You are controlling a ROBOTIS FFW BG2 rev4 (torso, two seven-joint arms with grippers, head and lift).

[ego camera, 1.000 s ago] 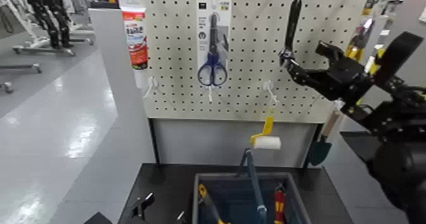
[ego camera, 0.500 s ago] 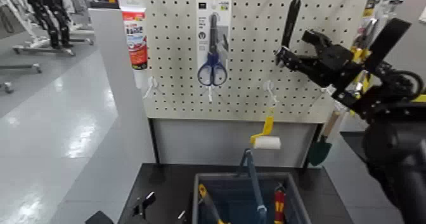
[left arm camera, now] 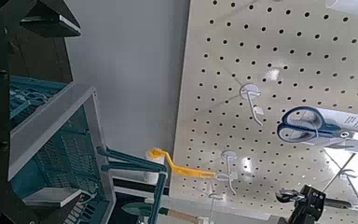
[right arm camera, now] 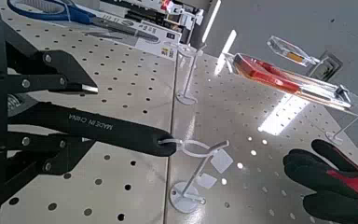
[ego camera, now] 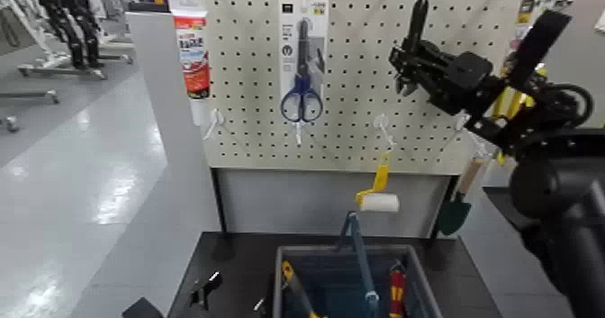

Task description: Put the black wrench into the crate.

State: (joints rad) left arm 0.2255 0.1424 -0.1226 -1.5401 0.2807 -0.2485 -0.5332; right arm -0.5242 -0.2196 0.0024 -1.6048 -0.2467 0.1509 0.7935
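- Cream pegboard (ego camera: 252, 141) fills the middle of the head view, perforated all over; below it, a dark tabletop (ego camera: 239, 254) carries the blue-grey crate (ego camera: 417, 260).
- Glossy grey floor (ego camera: 81, 177) runs off to the left, catching light, with dark equipment (ego camera: 72, 20) on wheeled bases at the back.
- Up at the board's right side, the right gripper (ego camera: 405, 74) is at the black wrench (ego camera: 417, 24), which hangs there, well above the crate.
- Now the right wrist view: the jaws stand partway open on either side of the black handle, a gap showing on one side; contact on the other is hard to judge.
- That view alone gives us "MADE IN CHINA" on the handle, the white hook (right arm camera: 200, 173) through its end, and black-and-red gloves (right arm camera: 340, 182).
- Low at the left, the left gripper (ego camera: 173, 302) waits; its own wrist view shows it wide open and empty.
- Only the head view shows yellow (ego camera: 295, 284) and red (ego camera: 397, 292) tools inside the crate, and the green trowel's blade (ego camera: 454, 216) clearly.
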